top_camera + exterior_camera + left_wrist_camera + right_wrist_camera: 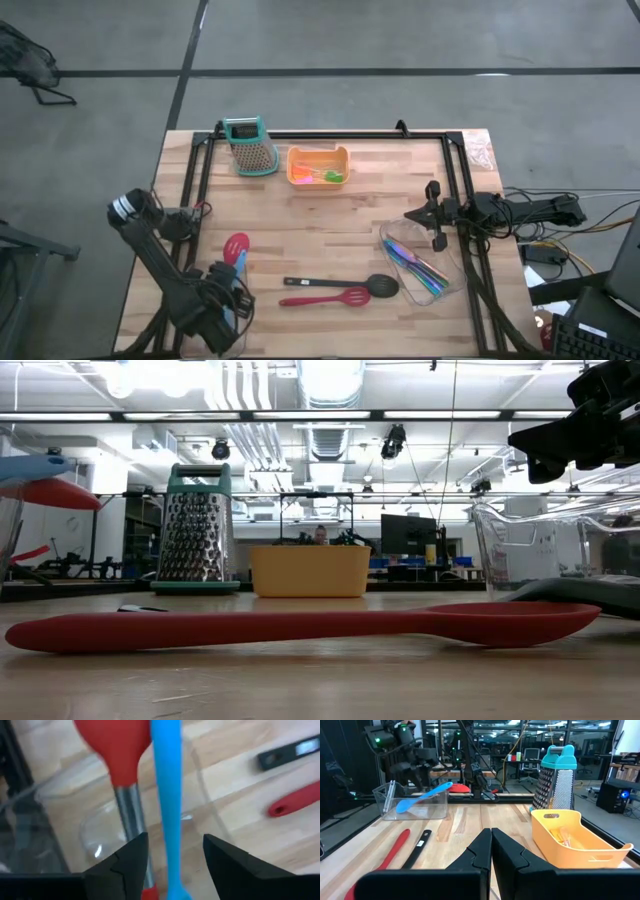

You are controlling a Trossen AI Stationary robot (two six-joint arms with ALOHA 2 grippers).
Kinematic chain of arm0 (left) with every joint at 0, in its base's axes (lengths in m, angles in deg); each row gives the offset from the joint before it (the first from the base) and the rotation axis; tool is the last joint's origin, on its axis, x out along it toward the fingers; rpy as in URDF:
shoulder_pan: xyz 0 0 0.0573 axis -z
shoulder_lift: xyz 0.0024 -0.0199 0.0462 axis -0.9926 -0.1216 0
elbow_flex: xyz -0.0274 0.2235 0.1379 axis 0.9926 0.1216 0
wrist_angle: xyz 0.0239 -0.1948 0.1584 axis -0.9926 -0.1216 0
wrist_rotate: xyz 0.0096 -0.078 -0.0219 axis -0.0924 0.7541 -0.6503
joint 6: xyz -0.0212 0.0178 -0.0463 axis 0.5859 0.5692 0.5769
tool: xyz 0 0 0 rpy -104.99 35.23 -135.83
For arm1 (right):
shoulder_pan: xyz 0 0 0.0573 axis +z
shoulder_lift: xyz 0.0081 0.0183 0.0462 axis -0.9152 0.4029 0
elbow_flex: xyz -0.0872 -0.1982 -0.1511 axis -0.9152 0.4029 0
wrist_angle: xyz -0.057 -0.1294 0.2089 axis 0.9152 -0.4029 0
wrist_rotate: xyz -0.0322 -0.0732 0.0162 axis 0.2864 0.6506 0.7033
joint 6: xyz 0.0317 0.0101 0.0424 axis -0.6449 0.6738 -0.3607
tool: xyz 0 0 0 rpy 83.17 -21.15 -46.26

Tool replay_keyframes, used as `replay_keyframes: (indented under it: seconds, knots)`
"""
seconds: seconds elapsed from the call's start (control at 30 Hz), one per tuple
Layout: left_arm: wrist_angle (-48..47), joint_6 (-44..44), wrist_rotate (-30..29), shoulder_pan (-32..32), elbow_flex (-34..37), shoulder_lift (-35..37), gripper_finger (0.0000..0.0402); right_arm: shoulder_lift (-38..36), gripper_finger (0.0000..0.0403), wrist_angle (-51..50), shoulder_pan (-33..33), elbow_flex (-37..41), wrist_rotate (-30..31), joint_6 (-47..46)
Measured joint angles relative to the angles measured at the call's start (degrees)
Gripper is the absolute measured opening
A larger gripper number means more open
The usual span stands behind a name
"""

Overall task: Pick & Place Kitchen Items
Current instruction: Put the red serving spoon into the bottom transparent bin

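At the table's point(330, 215) left front, the left gripper point(222, 318) stands with fingers parted over a clear bin point(415, 802) holding a red spoon point(236, 246) and a blue utensil point(422, 797). Centre front, a black slotted spoon point(345, 284) and a red slotted spatula point(325, 298) lie side by side. Further right, cutlery point(420, 270) sits in another clear bin point(455, 285). Above its far edge, the right gripper point(436, 218) has its fingers pressed together, empty.

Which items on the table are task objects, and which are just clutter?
Task items:
red slotted spatula
black spoon
red spoon and blue utensil, both in the left bin
blue-handled cutlery in the right bin
small coloured pieces in the orange tray

Not task items:
box grater
left gripper, right gripper
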Motion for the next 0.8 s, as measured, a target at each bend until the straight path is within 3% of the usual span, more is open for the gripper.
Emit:
replay_keyframes:
  seconds: [0.17, 0.37, 0.47, 0.63, 0.8]
  knots:
    - [-0.2, -3.5, -8.0, -0.8, -2.1, 2.0, 0.0195, 0.0, 0.0008, 0.0, 0.0, 0.0, 0.0, 0.0]
    - [2.7, -14.4, -27.5, -3.0, -7.4, 2.4, 0.0195, 0.0, 0.0008, 0.0, 0.0, 0.0, 0.0, 0.0]
    - [8.5, -23.4, -33.2, -5.6, -9.1, 2.2, 0.0195, 0.0, 0.0008, 0.0, 0.0, 0.0, 0.0, 0.0]
    - [29.8, -48.6, -33.6, -11.9, -8.7, 2.1, 0.0195, 0.0, 0.0008, 0.0, 0.0, 0.0, 0.0, 0.0]
    - [50.5, -71.7, -30.2, -16.6, -7.8, 1.4, 0.0195, 0.0, 0.0008, 0.0, 0.0, 0.0, 0.0, 0.0]
